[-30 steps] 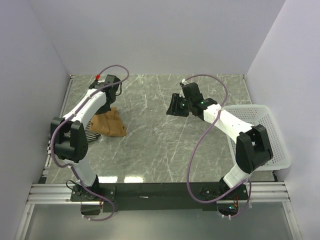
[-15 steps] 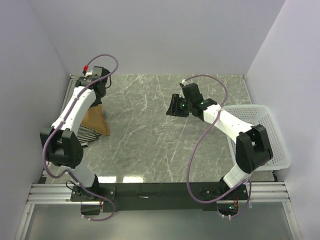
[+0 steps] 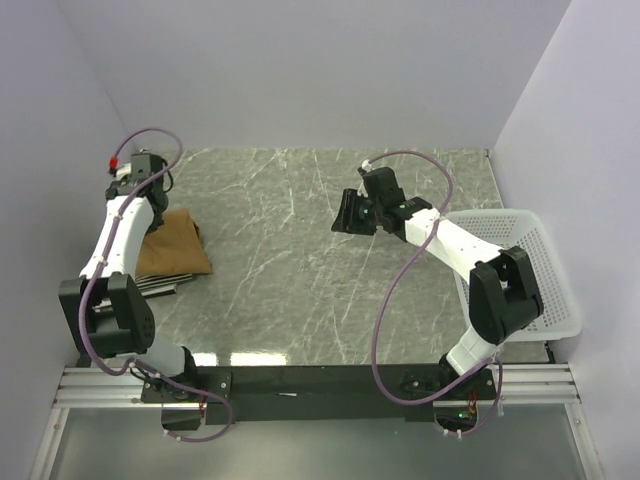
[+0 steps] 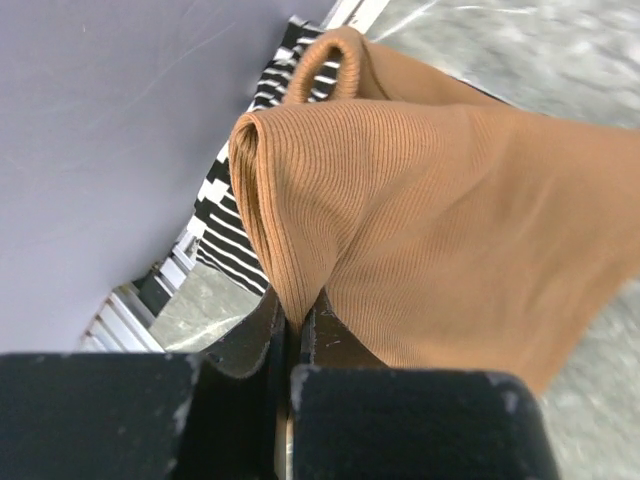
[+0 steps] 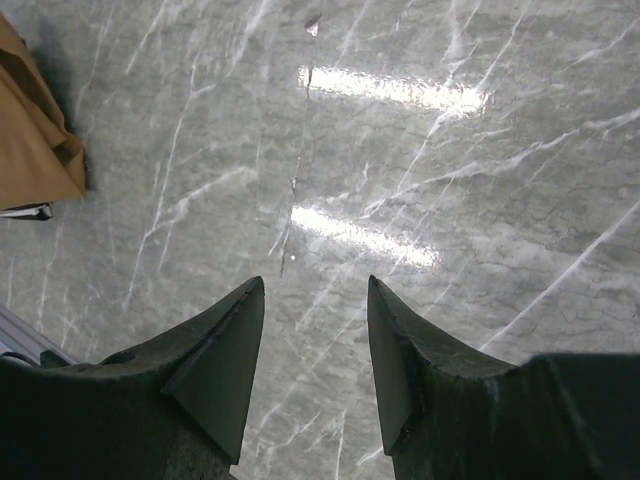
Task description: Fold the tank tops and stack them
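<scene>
The plain tan-brown tank top (image 3: 175, 245) lies spread at the table's left edge, on top of a black-and-white striped tank top (image 3: 160, 284) of which only the edges show. My left gripper (image 3: 147, 200) is at the tan top's far left corner, shut on a pinched fold of it. In the left wrist view the ribbed tan fabric (image 4: 450, 200) rises out of the closed left gripper (image 4: 295, 325), with the bold stripes (image 4: 235, 210) behind it. My right gripper (image 3: 345, 215) hovers open over bare table near the middle, and nothing sits between its fingers (image 5: 315, 290). The tan top (image 5: 35, 150) shows at that view's left edge.
A white mesh basket (image 3: 520, 270) stands at the right edge, beside the right arm's base. The grey wall (image 4: 110, 130) is close on the left of the pile. Marbled table (image 3: 300, 270) stretches between the two arms.
My left arm has swung left toward the wall, still holding the tan top. The top went from a bunched heap to lying spread over the striped one. The right arm has not moved.
</scene>
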`<state>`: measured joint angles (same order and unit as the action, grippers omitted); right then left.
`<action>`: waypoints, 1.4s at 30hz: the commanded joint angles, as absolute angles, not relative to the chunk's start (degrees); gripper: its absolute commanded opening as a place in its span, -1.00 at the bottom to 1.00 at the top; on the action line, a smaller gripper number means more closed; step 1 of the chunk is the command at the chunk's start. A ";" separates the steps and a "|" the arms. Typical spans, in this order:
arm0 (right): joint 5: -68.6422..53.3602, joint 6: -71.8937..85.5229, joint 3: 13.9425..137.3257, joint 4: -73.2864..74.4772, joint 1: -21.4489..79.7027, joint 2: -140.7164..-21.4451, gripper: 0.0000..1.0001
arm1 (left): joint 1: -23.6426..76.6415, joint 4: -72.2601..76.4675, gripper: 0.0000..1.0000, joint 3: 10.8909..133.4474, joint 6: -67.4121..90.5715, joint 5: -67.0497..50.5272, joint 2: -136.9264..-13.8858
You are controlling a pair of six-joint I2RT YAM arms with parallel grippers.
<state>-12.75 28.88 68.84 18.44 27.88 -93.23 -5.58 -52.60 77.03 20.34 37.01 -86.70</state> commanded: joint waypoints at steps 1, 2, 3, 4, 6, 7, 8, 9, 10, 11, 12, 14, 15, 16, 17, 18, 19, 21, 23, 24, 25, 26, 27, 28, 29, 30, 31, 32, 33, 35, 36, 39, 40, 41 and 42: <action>-13.27 28.48 68.47 16.35 28.21 -93.78 0.06 | -10.44 -45.53 -0.99 75.15 20.83 34.73 -84.37; -13.36 28.48 68.47 16.35 28.21 -93.87 0.06 | -11.24 -45.09 -0.99 75.15 21.61 34.46 -84.81; -13.36 28.48 68.47 16.17 28.13 -93.95 0.06 | -11.86 -44.91 -0.98 75.32 22.14 34.80 -85.25; -13.45 28.56 68.38 16.00 28.30 -94.13 0.06 | -12.39 -44.48 -0.87 75.24 22.67 35.41 -85.86; -13.54 28.56 68.47 16.00 28.21 -94.39 0.06 | -13.97 -44.65 -0.60 75.85 24.95 35.33 -87.62; -13.54 28.56 68.38 15.91 28.21 -94.66 0.06 | -15.11 -44.39 -0.34 75.85 25.74 35.16 -88.58; -13.71 28.56 68.47 15.91 28.21 -94.66 0.06 | -15.64 -44.30 -0.18 75.94 26.97 33.42 -88.85; -13.88 28.48 68.55 15.91 28.21 -94.83 0.06 | -16.43 -43.86 0.03 76.02 27.33 32.70 -89.21; -13.71 28.39 68.55 16.00 28.21 -94.92 0.06 | -16.61 -43.60 0.24 76.11 27.77 32.61 -89.30; -13.62 28.39 68.55 15.91 28.39 -94.92 0.06 | -16.87 -43.51 0.47 76.37 29.08 32.35 -89.38; -13.54 28.39 68.55 15.91 28.30 -94.92 0.06 | -17.05 -43.16 0.80 76.90 29.35 31.30 -89.30; -13.27 28.30 68.55 16.00 28.39 -94.83 0.07 | -17.14 -42.54 0.87 77.25 31.45 31.81 -88.33; -12.75 28.30 68.55 16.00 28.56 -94.66 0.07 | -17.14 -42.19 0.99 77.69 31.81 30.77 -87.81; -12.48 28.39 68.29 15.82 28.65 -94.14 0.07 | -17.23 -41.93 0.99 77.78 32.95 30.59 -86.15; -12.39 28.39 68.12 15.65 28.65 -93.78 0.07 | -17.23 -40.79 0.99 77.78 33.31 29.98 -85.26; -11.52 28.39 68.03 15.47 28.74 -93.43 0.07 | -17.23 -39.82 0.99 77.61 32.96 27.19 -84.30; -10.90 28.56 67.51 15.38 28.74 -92.64 0.08 | -16.97 -39.29 0.99 77.43 33.13 25.59 -82.20; -9.67 28.83 66.54 14.94 28.74 -91.24 0.08 | -16.44 -36.58 0.99 75.34 33.05 19.21 -79.47; -7.74 29.44 65.75 14.51 28.74 -89.92 0.09 | -14.51 -34.20 0.99 70.87 33.13 15.49 -73.94; -7.30 29.70 64.52 14.07 28.83 -88.17 0.10 | -13.54 -31.23 0.99 68.84 33.48 12.95 -71.83; -5.47 30.40 63.73 13.54 28.74 -87.02 0.14 | -11.19 -29.29 0.99 66.73 33.92 7.53 -67.63; -4.75 31.02 62.76 13.10 28.74 -85.71 0.15 | -9.34 -27.61 0.99 64.62 34.53 5.82 -65.59; -3.96 31.37 60.49 11.96 28.83 -84.21 0.18 | -6.88 -26.55 0.99 61.12 35.24 5.28 -63.91; -2.48 31.81 59.34 11.52 28.74 -81.24 0.24 | -0.50 -24.72 0.99 59.69 36.11 6.49 -61.29; -0.98 31.99 58.46 11.43 28.74 -79.56 0.25 | 3.48 -24.35 0.99 58.63 37.34 7.29 -60.39; -0.10 31.99 56.36 11.51 28.74 -75.97 0.28 | 6.91 -23.13 0.99 55.93 38.40 7.12 -59.42; 1.30 31.99 55.12 11.34 28.74 -74.02 0.41 | 13.73 -20.59 0.99 54.59 39.71 6.77 -57.67; 3.84 31.99 53.72 11.16 28.74 -71.92 0.54 | 17.19 -19.52 0.99 52.23 40.68 8.25 -56.96; 4.91 31.99 51.26 11.08 28.74 -67.63 0.62 | 20.36 -18.29 0.99 50.90 41.39 9.22 -56.26; 7.19 32.34 48.62 11.07 28.65 -63.30 0.74 | 28.80 -14.61 0.99 47.13 42.62 11.93 -54.93; 7.99 32.52 46.08 11.16 28.83 -59.10 0.75 | 31.26 -13.81 0.99 46.41 42.71 12.39 -54.93; 11.50 33.57 40.72 12.12 28.57 -50.05 0.80 | 40.06 -12.39 0.99 44.83 42.71 17.11 -56.68; 12.38 34.18 39.39 12.30 28.65 -47.83 0.85 | 43.30 -12.31 0.99 44.65 42.54 17.83 -57.91; 13.18 34.28 38.33 12.65 28.65 -45.72 0.86 | 44.72 -12.04 0.99 44.30 42.37 18.28 -58.27; 15.01 34.36 36.75 13.87 28.65 -41.79 0.88 | 46.74 -10.91 0.99 43.95 42.28 18.54 -58.62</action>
